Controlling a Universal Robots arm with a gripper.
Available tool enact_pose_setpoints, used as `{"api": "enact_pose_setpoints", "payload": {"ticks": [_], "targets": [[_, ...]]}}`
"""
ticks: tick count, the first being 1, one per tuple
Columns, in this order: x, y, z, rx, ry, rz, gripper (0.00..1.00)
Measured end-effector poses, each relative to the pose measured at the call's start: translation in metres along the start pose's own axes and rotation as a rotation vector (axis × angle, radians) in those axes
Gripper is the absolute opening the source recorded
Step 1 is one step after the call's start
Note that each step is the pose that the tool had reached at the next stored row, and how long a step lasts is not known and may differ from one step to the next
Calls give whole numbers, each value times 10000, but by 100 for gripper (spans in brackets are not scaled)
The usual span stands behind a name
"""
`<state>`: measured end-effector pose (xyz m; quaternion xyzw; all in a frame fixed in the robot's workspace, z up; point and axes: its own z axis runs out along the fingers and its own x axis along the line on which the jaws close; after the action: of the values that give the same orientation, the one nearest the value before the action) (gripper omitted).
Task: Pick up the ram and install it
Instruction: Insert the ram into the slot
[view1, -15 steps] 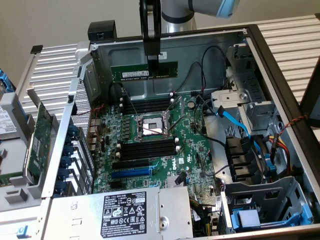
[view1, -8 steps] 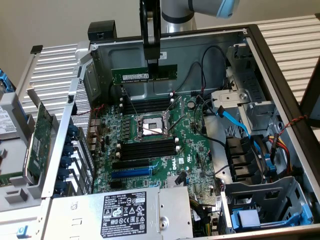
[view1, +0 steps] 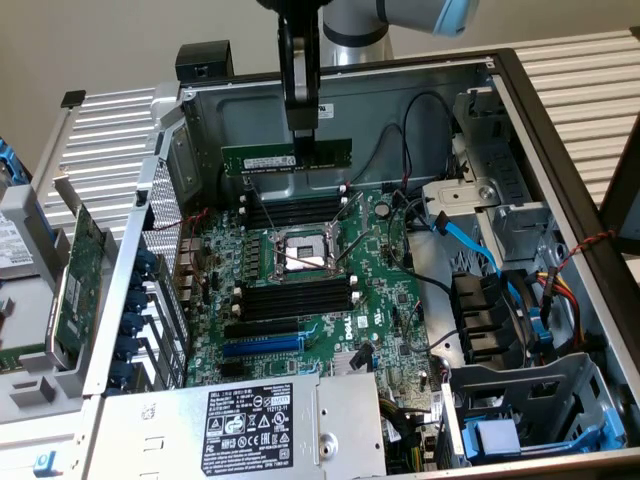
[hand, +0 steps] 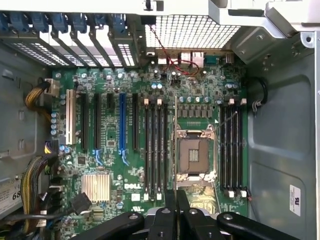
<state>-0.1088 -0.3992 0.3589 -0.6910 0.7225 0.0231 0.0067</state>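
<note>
The ram (view1: 330, 155) is a long thin green stick with a white label, held level and edge-down above the motherboard (view1: 385, 300) inside the open computer case. My gripper (view1: 302, 148) comes straight down from above and is shut on the ram near its middle. The stick hangs over the far bank of black memory slots (view1: 295, 210), a little above them and not touching. A second bank of slots (view1: 295, 295) lies on the near side of the CPU socket (view1: 300, 250). In the wrist view my gripper (hand: 176, 207) points down at the board, between the two slot banks (hand: 156, 150) (hand: 232, 150).
A large green expansion card (view1: 75, 280) stands outside the case at the exterior view's left. The power supply (view1: 270, 420) fills the near edge. Black cables (view1: 415, 150) and a blue cable (view1: 465, 235) run beside the slots, by the drive cage (view1: 520, 330).
</note>
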Motion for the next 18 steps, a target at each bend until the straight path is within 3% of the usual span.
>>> {"api": "enact_pose_setpoints", "payload": {"ticks": [12,18], "targets": [[76,-6,165,-9,-2,1,13],[80,-4,246,-5,73,2,13]]}}
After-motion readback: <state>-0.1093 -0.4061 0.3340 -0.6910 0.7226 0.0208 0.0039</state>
